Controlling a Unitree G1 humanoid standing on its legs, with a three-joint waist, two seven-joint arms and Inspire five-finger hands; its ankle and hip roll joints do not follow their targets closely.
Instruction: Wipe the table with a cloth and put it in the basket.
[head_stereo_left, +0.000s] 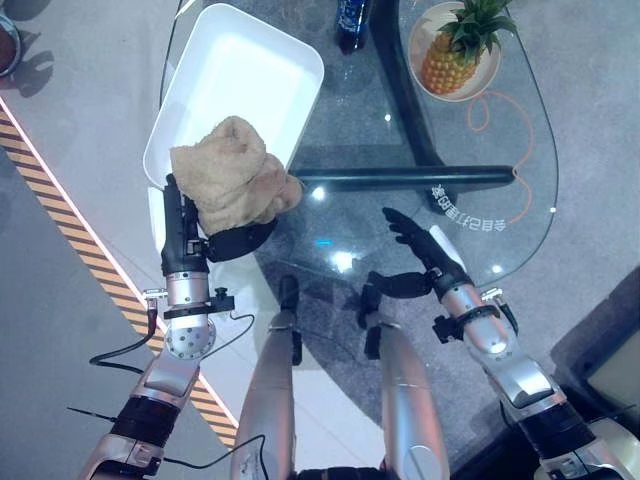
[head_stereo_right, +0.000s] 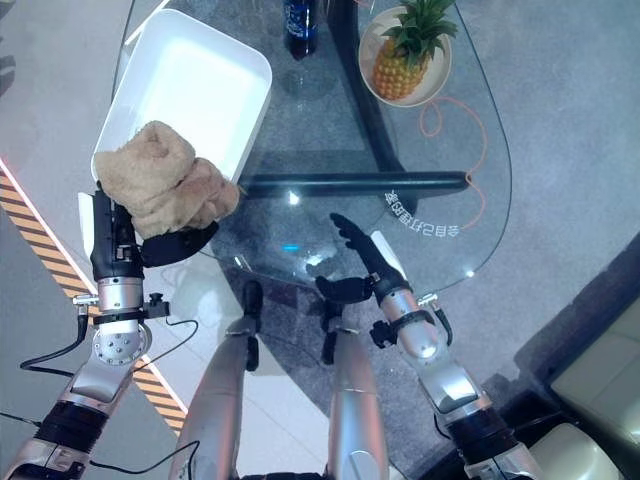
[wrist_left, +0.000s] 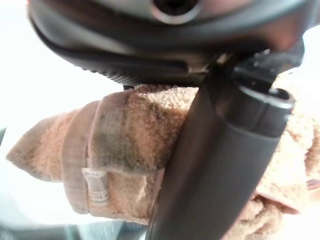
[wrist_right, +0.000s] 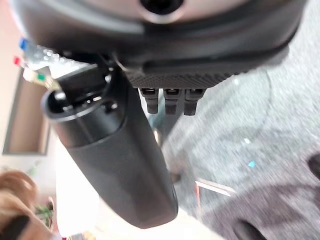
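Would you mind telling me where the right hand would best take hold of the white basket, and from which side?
Probably the basket's right long rim, approached from the table's middle. The rim is a thin raised lip, bare there; the near end is covered by the tan cloth gripped in the left hand. The right hand is open and free.

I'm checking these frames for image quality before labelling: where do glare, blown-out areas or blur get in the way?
Left eye view: bright lamp reflections dot the glass table. Left wrist view: the white basket behind the cloth is blown out, and the left hand is soft-edged from closeness. Right wrist view: the right hand looms blurred, with the background smeared.
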